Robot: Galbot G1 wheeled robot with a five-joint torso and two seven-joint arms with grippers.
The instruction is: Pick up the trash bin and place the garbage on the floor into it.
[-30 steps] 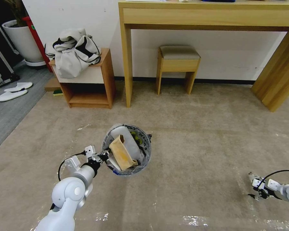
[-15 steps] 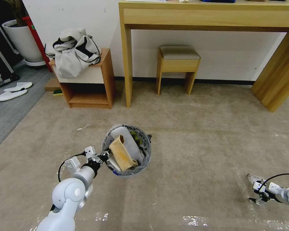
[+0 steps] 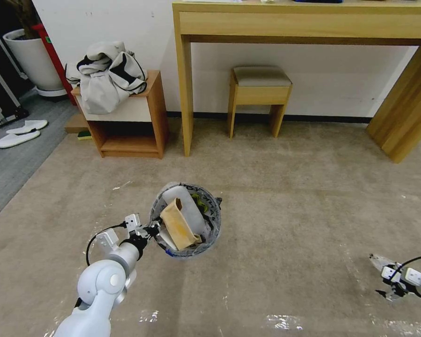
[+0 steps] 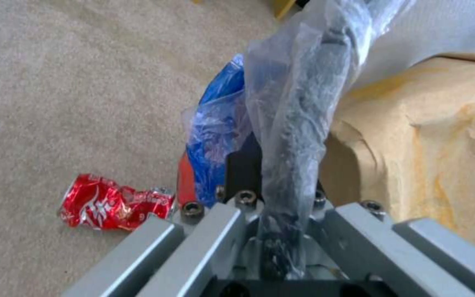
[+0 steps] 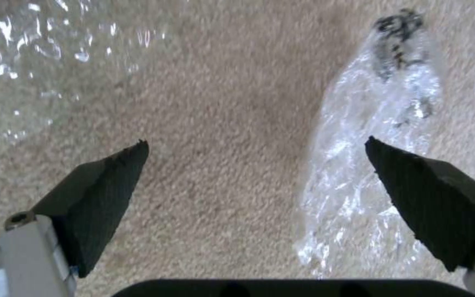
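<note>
Beige carpet | right gripper fingers spread, low over clear plastic wad | left gripper clamped on bag-lined rim of trash bin, held up | bin contents: cardboard scrap, white slipper | crushed red soda can on carpet beneath.

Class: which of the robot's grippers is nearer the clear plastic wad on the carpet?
Right. The right gripper hangs open just over the plastic wad; the left gripper is far off, holding the trash bin.
</note>
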